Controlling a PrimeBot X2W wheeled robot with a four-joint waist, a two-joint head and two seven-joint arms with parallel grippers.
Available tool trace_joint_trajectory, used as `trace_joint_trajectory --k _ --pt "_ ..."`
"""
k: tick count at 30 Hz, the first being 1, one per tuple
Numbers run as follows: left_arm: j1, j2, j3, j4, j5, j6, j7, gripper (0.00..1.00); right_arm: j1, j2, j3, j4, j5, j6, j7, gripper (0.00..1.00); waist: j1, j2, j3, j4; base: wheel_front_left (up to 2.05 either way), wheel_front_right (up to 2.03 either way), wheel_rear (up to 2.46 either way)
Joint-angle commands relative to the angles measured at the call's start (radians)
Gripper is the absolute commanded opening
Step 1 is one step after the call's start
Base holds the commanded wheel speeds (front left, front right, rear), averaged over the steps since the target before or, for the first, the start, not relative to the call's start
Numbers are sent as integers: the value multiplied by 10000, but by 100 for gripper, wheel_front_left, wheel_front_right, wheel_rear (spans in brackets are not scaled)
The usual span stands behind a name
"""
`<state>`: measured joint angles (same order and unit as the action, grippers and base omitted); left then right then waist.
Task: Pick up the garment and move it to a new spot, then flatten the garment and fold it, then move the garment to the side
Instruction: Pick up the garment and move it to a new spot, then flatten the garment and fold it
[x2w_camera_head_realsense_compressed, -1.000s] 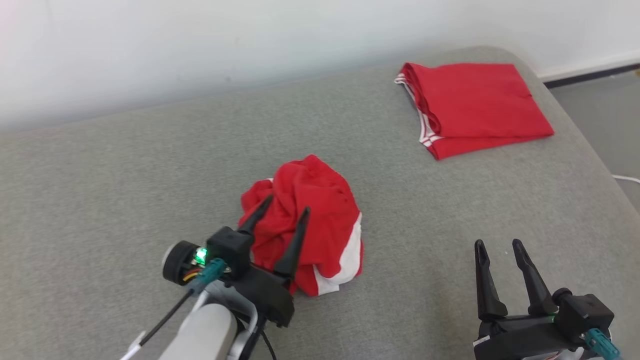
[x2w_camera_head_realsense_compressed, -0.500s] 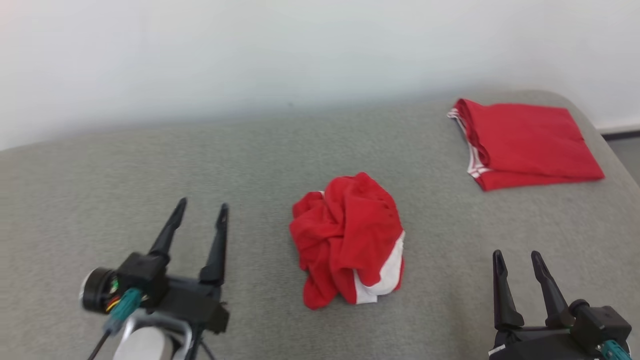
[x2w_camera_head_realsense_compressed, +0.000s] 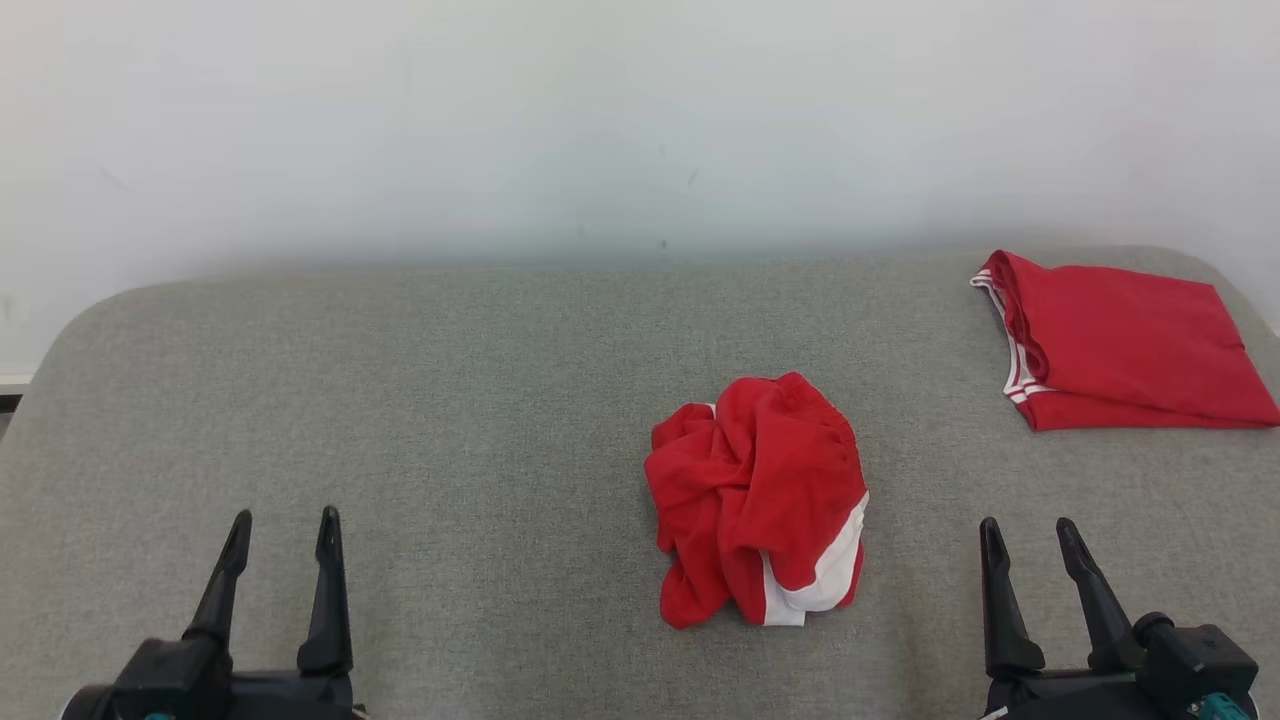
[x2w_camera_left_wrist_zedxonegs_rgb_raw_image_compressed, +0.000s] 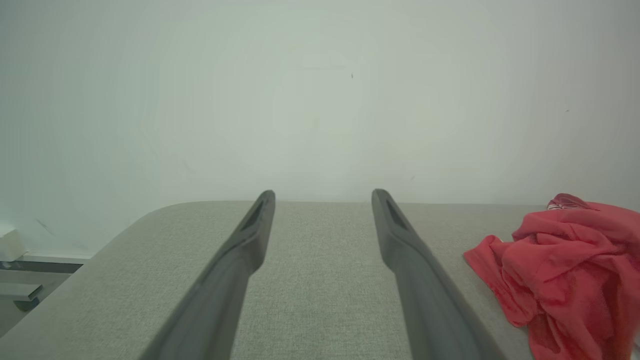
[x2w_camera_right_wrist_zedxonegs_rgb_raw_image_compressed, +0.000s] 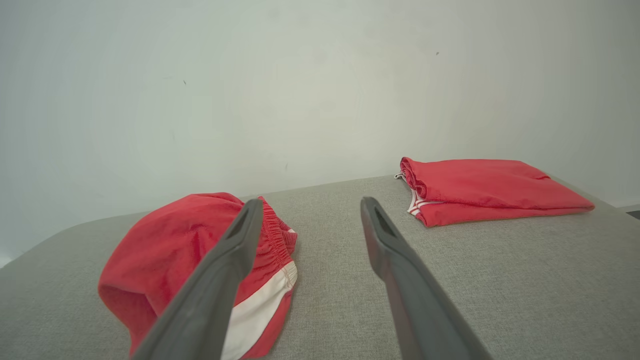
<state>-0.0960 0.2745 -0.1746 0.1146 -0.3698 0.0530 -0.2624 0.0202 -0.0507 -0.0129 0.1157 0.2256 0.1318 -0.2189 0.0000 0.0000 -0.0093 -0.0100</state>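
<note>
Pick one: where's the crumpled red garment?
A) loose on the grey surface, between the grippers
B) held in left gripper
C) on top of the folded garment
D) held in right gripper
A: the crumpled garment lies on the grey surface, clear of the open left gripper and open right gripper, apart from the folded garment.

Parted gripper (x2w_camera_left_wrist_zedxonegs_rgb_raw_image_compressed: 322, 197) fingers over grey cushion (x2w_camera_left_wrist_zedxonegs_rgb_raw_image_compressed: 320, 280), crumpled garment (x2w_camera_left_wrist_zedxonegs_rgb_raw_image_compressed: 565, 265) beside

Grey fabric-covered worktop (x2w_camera_head_realsense_compressed: 450, 400), rounded corners. A crumpled red garment (x2w_camera_head_realsense_compressed: 760, 500) with a white panel lies near its middle. A folded red garment (x2w_camera_head_realsense_compressed: 1130, 340) sits at the far right corner, well apart.
</note>
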Motion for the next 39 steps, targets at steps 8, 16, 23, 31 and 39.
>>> trace_joint_trajectory --k 8,16,23,31,39 --pt "1272 -464 532 -759 531 -159 -29 100 269 -181 86 -76 -33 -27 101 100 0 0 -72 48 0 0 0" --pt "1703 -691 677 -543 667 -533 -31 100 464 -222 127 -69 13 -27 123 100 0 0 -99 -23 0 0 0" --pt "1776 -708 752 -346 721 -777 -31 100 630 -209 147 -16 31 -27 142 100 0 0 -91 -74 0 0 0" --pt "1791 -786 901 -251 796 -851 -32 100 625 -223 161 38 58 -27 137 100 0 0 -75 -112 0 0 0" --pt "1681 -890 1026 -199 905 -919 -32 100 635 -202 141 45 37 -27 165 100 0 0 -35 -95 0 0 0"
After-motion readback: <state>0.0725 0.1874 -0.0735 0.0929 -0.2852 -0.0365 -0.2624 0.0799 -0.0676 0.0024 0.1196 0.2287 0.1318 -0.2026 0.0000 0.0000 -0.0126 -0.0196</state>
